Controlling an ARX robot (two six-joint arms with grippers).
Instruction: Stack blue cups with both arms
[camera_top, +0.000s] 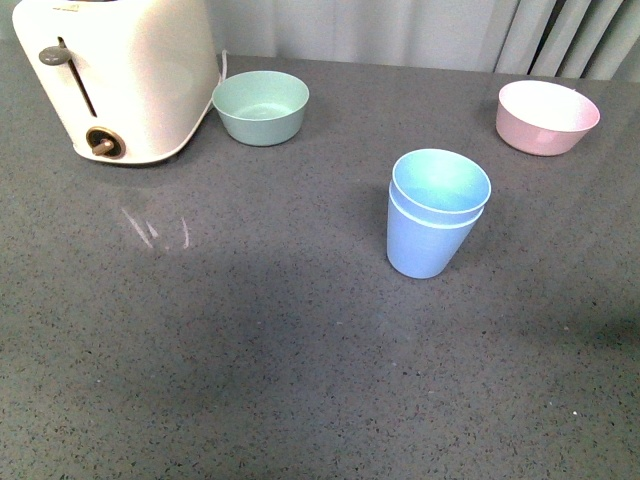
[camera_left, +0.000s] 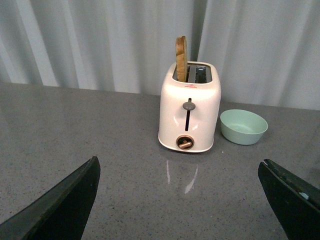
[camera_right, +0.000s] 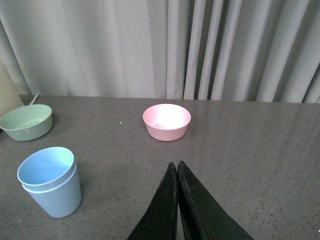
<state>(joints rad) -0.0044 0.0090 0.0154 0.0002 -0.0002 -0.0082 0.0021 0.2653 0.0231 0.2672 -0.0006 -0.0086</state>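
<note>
Two light blue cups (camera_top: 435, 215) stand nested one inside the other, upright on the grey table, right of centre in the front view. The same pair of blue cups (camera_right: 50, 181) shows in the right wrist view, off to the side of my right gripper (camera_right: 176, 164), which is shut with nothing between its fingers. My left gripper (camera_left: 180, 167) is open wide over bare table, facing the toaster, and holds nothing. Neither arm shows in the front view.
A white toaster (camera_top: 120, 75) with a slice of bread (camera_left: 181, 59) in one slot stands at the back left. A mint green bowl (camera_top: 260, 107) sits beside it. A pink bowl (camera_top: 546, 116) is at the back right. Grey curtains hang behind the table.
</note>
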